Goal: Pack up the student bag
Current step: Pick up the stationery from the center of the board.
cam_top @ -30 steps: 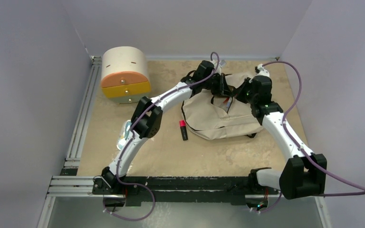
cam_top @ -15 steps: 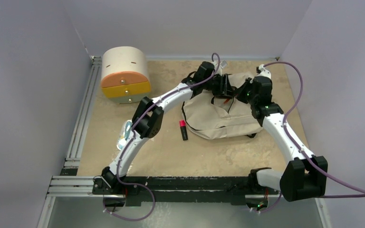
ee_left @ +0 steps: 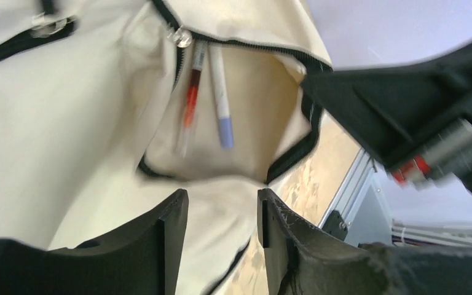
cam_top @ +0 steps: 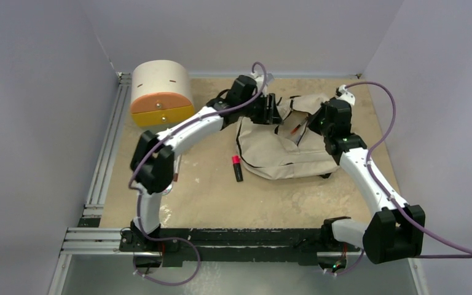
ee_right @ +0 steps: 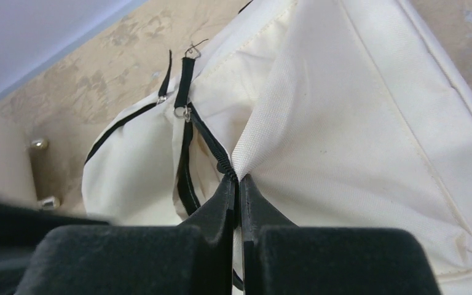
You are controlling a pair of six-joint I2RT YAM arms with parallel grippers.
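- Right gripper is clamped on the student bag fabric beside the zipper, far side.
- Left gripper has its jaws parted and empty, facing the open pocket, which holds seemingly two pens.

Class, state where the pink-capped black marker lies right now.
In the top view, the marker lies on the table beside the left edge of the student bag, near the table's middle.

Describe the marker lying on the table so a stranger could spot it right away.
Find the big beige student bag toward the back of the table. Just off its left edge, seen from above, a stubby black marker with a pink-red cap lies on the bare surface. The thin pens sit inside the bag's open pocket; this one lies outside.
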